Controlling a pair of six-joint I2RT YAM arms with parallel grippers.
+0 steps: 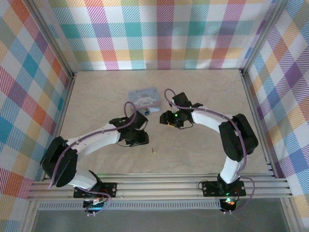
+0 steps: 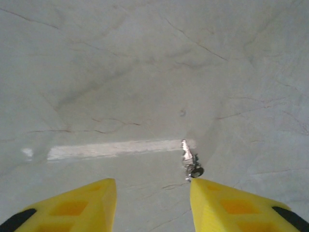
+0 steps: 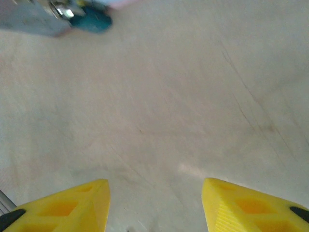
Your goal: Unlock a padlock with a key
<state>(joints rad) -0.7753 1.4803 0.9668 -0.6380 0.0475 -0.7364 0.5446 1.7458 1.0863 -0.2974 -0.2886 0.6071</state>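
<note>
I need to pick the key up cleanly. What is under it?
The key lies flat on the bare table, and nothing else shows beneath it. Its underside and the patch of table directly below are covered.

Tally: 1 padlock (image 1: 146, 111), teal. 1 key (image 1: 153, 150), approx 6 o'clock of the padlock. 1 tin box (image 1: 144, 98) w/ cartoon print. 2 arms: left arm (image 1: 96, 137), right arm (image 1: 212, 116). 2 end effectors: left end effector (image 2: 152, 186), right end effector (image 3: 154, 186), ea. w/ 2 yellow fingers (image 2: 91, 203), 4 total. 1 table (image 1: 203, 154).
</note>
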